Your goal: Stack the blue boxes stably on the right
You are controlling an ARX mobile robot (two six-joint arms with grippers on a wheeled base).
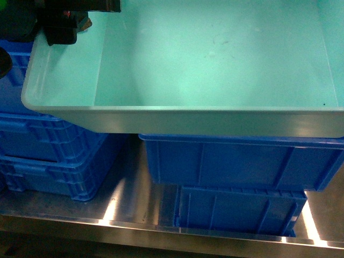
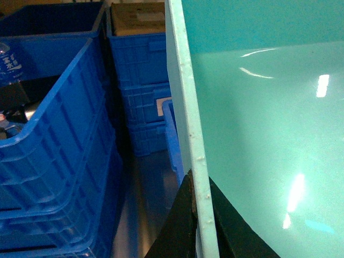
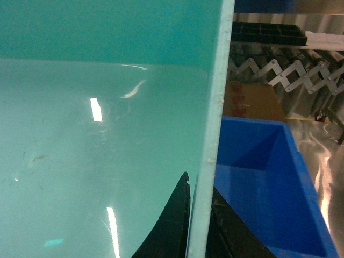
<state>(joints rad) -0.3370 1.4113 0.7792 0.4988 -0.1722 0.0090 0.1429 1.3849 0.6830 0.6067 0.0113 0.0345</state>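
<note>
The turquoise tub hangs in the air over the two stacked dark-blue crates on the right of the steel bench, gripped from both ends. The left pincer is clamped on the tub's left rim, one finger inside and one outside, and the right pincer bites the right rim the same way. More dark-blue crates sit stacked at left.
</note>
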